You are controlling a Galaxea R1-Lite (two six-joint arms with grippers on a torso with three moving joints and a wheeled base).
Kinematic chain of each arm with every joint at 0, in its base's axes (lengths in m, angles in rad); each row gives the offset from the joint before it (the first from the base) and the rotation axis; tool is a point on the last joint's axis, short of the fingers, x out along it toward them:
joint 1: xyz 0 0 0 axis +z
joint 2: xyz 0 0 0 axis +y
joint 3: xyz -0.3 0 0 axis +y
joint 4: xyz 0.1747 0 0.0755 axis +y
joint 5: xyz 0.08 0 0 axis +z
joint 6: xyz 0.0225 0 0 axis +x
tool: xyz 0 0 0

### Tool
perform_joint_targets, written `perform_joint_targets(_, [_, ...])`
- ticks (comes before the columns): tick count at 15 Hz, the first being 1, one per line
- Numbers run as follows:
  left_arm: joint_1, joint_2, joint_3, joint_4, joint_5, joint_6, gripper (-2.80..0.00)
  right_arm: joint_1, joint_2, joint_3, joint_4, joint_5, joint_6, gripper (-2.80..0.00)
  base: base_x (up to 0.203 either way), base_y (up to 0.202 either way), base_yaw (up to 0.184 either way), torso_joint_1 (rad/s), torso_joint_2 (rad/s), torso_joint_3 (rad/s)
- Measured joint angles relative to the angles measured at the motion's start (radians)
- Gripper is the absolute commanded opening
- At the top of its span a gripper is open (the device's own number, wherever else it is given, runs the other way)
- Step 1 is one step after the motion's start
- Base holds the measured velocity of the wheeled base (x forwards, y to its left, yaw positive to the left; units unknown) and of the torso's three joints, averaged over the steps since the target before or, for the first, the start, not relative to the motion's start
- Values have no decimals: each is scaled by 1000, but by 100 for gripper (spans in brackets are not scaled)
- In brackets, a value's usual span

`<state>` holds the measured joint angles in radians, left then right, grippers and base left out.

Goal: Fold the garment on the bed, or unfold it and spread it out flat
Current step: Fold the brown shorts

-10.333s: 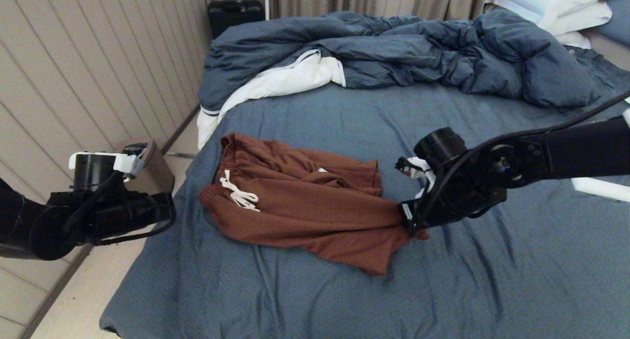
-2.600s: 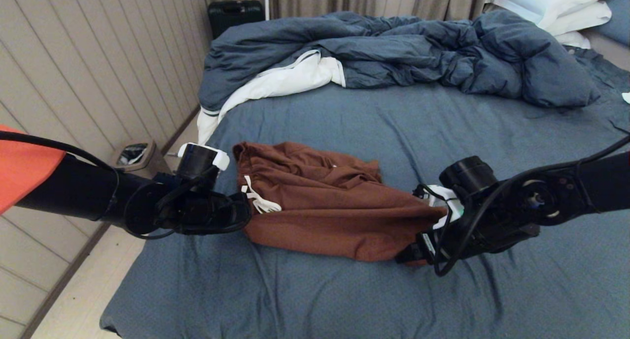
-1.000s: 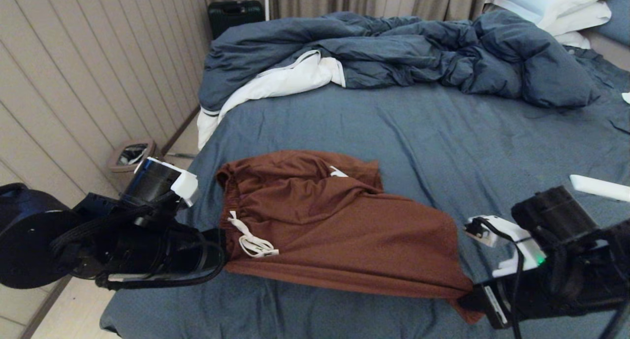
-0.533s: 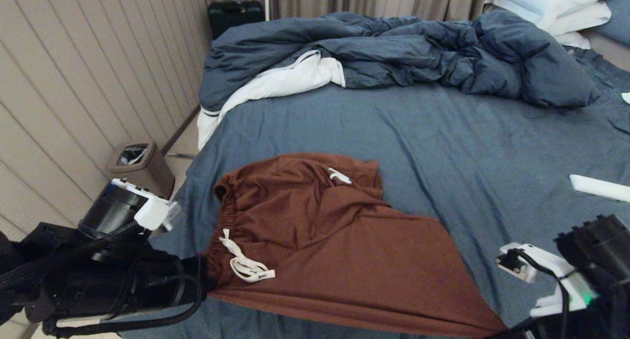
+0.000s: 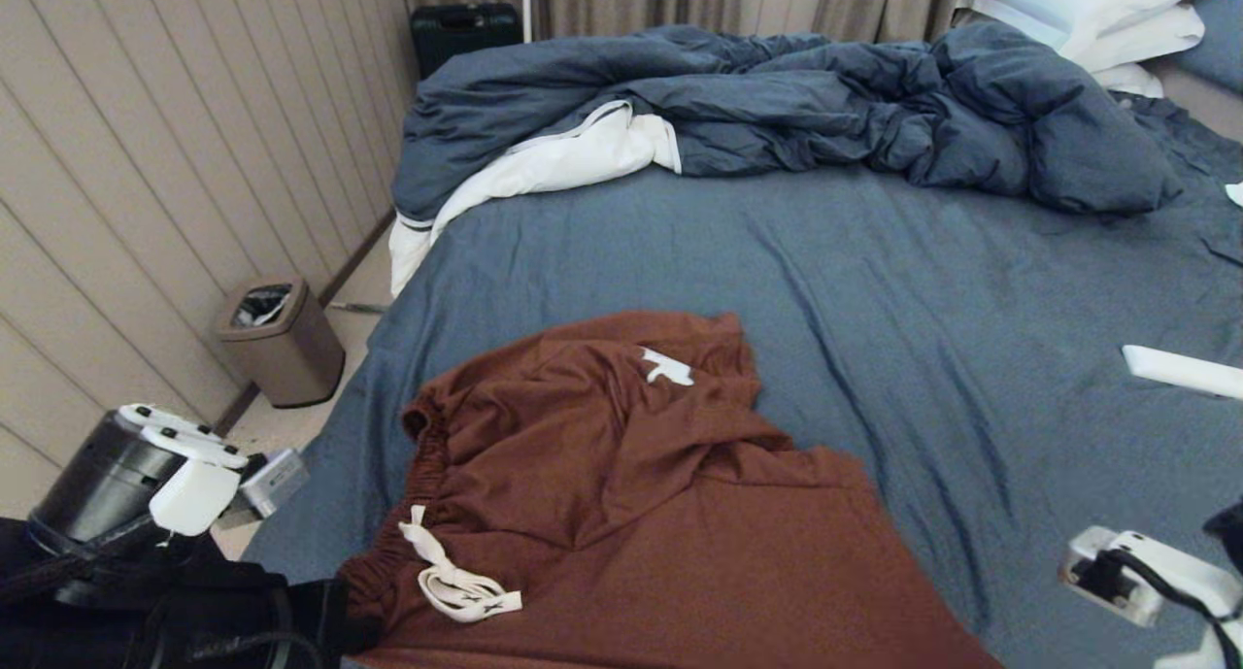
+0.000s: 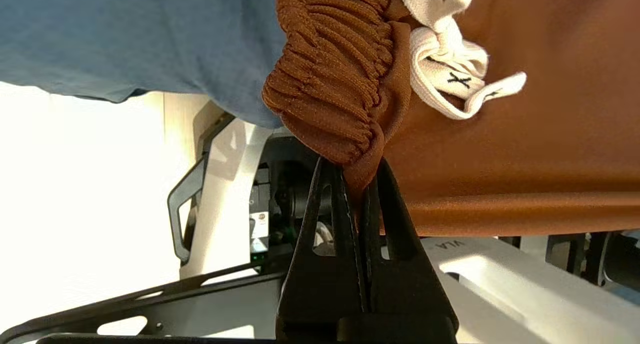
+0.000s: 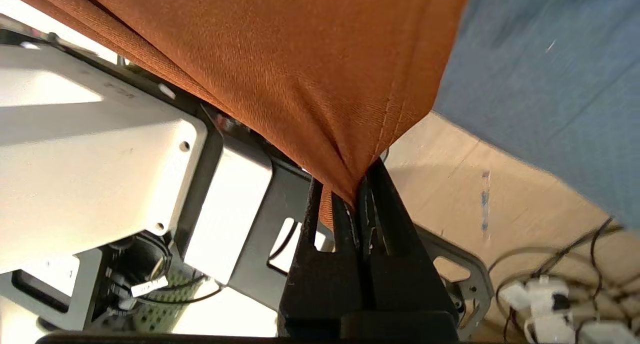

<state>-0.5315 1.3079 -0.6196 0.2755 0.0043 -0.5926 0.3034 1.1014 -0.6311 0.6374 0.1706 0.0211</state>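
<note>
The rust-brown shorts (image 5: 641, 514) lie stretched toward the near edge of the bed (image 5: 923, 290), their white drawstring (image 5: 456, 582) near the left end. My left gripper (image 6: 356, 176) is shut on the corner of the elastic waistband (image 6: 335, 89), beside the drawstring (image 6: 450, 79). In the head view its fingers are hidden behind the black arm (image 5: 146, 591) at the bottom left. My right gripper (image 7: 352, 196) is shut on a hem corner of the shorts (image 7: 300, 64), past the bed's edge. Only that arm's white camera mount (image 5: 1136, 572) shows at the bottom right of the head view.
A rumpled blue duvet (image 5: 777, 96) with white lining fills the far part of the bed, with white pillows (image 5: 1088, 9) at the far right. A brown waste bin (image 5: 282, 344) stands on the floor at the left. A white flat object (image 5: 1180, 368) lies at the right edge.
Both grippers have pulled back toward the near edge of the bed, dragging the shorts with them. The shorts now lie wider and nearer, and the arms have mostly left the head view.
</note>
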Motion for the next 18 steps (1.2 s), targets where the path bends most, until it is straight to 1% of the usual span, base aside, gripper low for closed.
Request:
perform_joint_targets(2, [0, -37, -16, 17, 8, 5, -280, 2, -20, -37, 3, -2, 1, -280, 0, 0, 0, 0, 0, 0])
perform_joint_targets(3, [0, -47, -43, 17, 15, 5, -280, 1, -20, -71, 2, -5, 1, -280, 0, 0, 0, 0, 0, 0])
perform_joint_targets(5, [14, -52, -107, 17, 31, 8, -280, -3, 8, -164, 2, -12, 1, -280, 0, 0, 0, 0, 0, 0])
perform_joint_targets(7, [43, -35, -180, 15, 36, 14, -280, -6, 78, -280, -1, -16, 0, -280, 0, 0, 0, 0, 0, 0])
perform_joint_targets(10, [107, 22, -297, 13, 33, 30, -280, -11, 221, -460, -22, -21, -9, -280, 0, 0, 0, 0, 0, 0])
perform_joint_targets(13, [159, 107, -426, 10, 24, 47, -280, -14, 403, -667, -67, -58, -14, -280, 0, 0, 0, 0, 0, 0])
perform_joint_targets(14, [173, 143, -469, 10, 23, 53, -280, -14, 474, -755, -77, -69, -14, -280, 0, 0, 0, 0, 0, 0])
perform_joint_targets(18, [211, 262, -571, -14, -8, 71, -280, -13, 737, -1063, -85, -99, -14, -280, 0, 0, 0, 0, 0, 0])
